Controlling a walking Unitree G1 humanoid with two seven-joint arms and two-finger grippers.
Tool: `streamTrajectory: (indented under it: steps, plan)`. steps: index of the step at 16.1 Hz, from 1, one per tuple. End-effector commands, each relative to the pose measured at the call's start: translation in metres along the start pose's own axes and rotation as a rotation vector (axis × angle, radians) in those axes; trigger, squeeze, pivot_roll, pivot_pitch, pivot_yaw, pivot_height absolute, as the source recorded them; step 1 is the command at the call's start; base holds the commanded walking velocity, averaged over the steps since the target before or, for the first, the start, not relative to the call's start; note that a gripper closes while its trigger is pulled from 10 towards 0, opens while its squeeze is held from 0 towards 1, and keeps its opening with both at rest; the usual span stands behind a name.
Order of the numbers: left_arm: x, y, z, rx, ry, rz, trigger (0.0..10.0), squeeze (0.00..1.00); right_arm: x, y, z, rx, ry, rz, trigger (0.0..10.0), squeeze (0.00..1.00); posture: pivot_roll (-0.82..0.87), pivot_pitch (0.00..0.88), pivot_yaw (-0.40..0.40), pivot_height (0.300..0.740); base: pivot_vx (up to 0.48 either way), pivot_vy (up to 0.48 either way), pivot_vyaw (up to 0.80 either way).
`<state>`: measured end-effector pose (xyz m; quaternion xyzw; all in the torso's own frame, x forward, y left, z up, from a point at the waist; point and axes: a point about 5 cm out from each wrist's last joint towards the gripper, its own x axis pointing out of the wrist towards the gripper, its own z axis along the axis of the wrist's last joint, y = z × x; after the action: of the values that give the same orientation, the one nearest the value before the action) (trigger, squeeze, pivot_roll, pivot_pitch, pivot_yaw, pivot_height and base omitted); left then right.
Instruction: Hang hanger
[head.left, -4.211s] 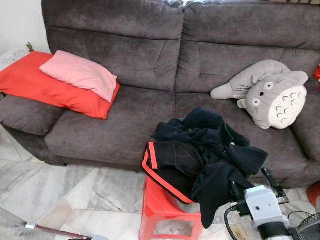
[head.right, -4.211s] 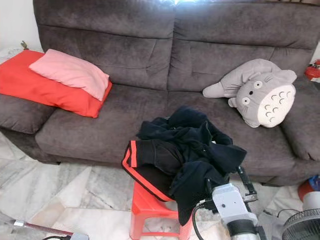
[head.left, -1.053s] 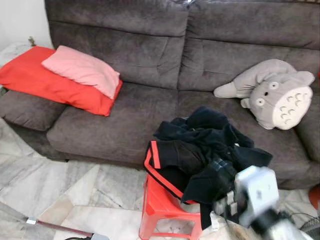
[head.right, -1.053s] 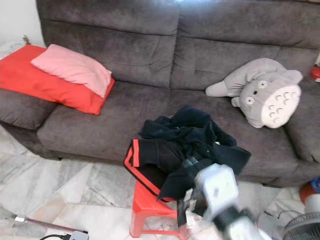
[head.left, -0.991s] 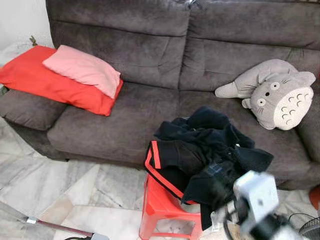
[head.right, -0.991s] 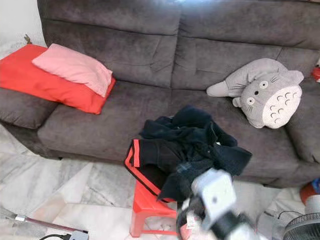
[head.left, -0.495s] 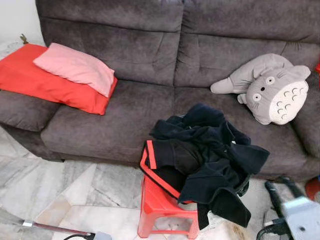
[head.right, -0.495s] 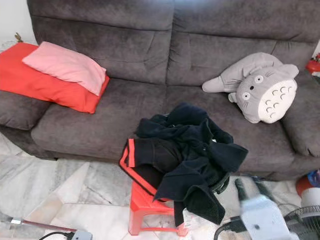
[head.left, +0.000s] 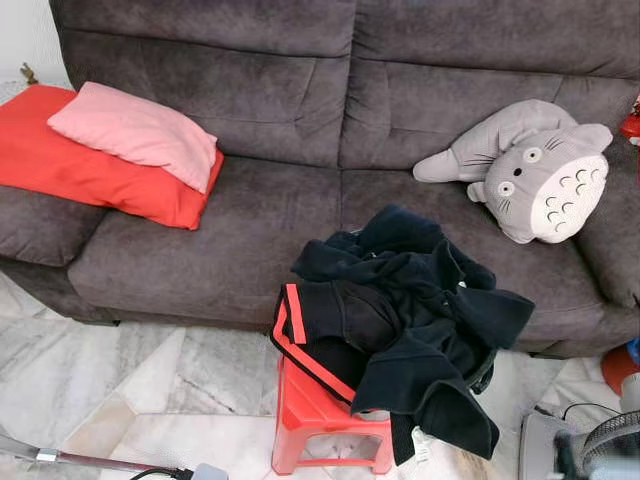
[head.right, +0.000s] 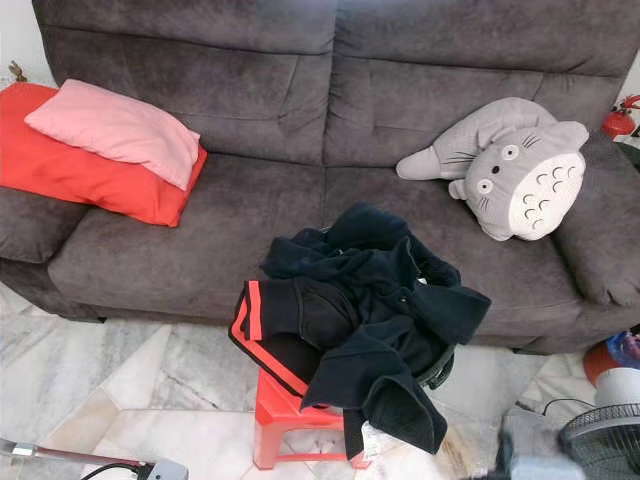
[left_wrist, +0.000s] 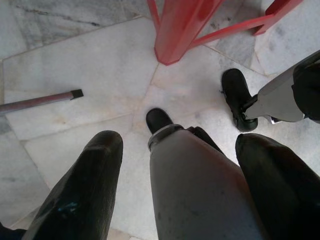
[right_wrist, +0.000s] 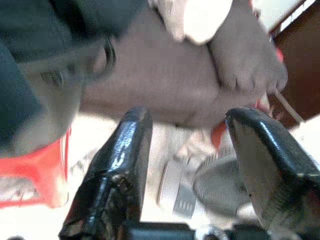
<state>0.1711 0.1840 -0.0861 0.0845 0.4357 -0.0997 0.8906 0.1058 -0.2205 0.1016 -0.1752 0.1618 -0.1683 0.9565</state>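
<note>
Since a second ago the right gripper (right_wrist: 187, 165) has moved to the right, fingers spread, empty. Sofa (head.left: 250, 230) far; black clothes (head.left: 400, 310) heaped on red stool (head.left: 320, 420). No hanger discernible; groping blindly risks toppling the pile. Left gripper (left_wrist: 175, 175) hangs open, empty.

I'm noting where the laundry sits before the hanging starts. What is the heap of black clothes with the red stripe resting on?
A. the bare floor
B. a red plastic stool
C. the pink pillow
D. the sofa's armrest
B: the black clothes are piled on top of the red plastic stool, which stands on the marble floor in front of the sofa.
</note>
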Motion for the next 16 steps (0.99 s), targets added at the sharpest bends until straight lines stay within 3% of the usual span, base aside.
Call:
streamTrajectory:
  steps: [1,4,7,9,10,11,14,16]
  plan:
    - [-0.003,-0.004,-0.016,-0.025,0.053,-0.008,10.0,0.00,0.002,-0.003,-0.009,0.006,0.022,-0.031,10.0,1.00,-0.24,0.167,-0.054,0.740,0.000,0.000,0.00]
    - [-0.004,-0.005,-0.016,-0.026,0.055,-0.008,10.0,0.00,0.013,0.010,-0.036,-0.032,0.136,0.035,10.0,1.00,-0.24,0.157,-0.051,0.740,0.000,0.000,0.00]
    - [-0.004,-0.005,-0.017,-0.028,0.055,-0.008,10.0,0.00,0.013,0.011,-0.037,-0.033,0.133,0.026,10.0,1.00,-0.23,0.149,-0.053,0.740,0.000,0.000,0.00]
    - [-0.004,-0.005,-0.018,-0.030,0.057,-0.006,10.0,0.00,0.007,0.016,-0.029,-0.118,-0.009,0.065,10.0,1.00,-0.22,0.148,-0.055,0.740,0.000,0.000,0.00]
    - [-0.005,-0.004,-0.019,-0.030,0.060,-0.004,10.0,0.00,-0.001,0.021,-0.025,-0.191,-0.141,0.098,10.0,1.00,-0.22,0.150,-0.052,0.740,0.000,0.000,0.00]
    - [-0.005,-0.004,-0.019,-0.029,0.061,-0.003,10.0,0.00,-0.006,0.024,-0.032,-0.092,-0.141,0.091,10.0,1.00,-0.22,0.154,-0.049,0.740,0.000,0.000,0.00]
    - [-0.005,-0.003,-0.019,-0.028,0.060,-0.001,10.0,0.00,-0.006,0.030,-0.035,0.013,-0.119,0.120,10.0,1.00,-0.22,0.162,-0.046,0.740,0.000,0.000,0.00]
    - [-0.005,-0.002,-0.019,-0.027,0.059,-0.001,10.0,0.00,0.000,0.025,-0.046,0.242,-0.004,0.010,10.0,1.00,-0.21,0.166,-0.044,0.740,0.000,0.000,0.00]
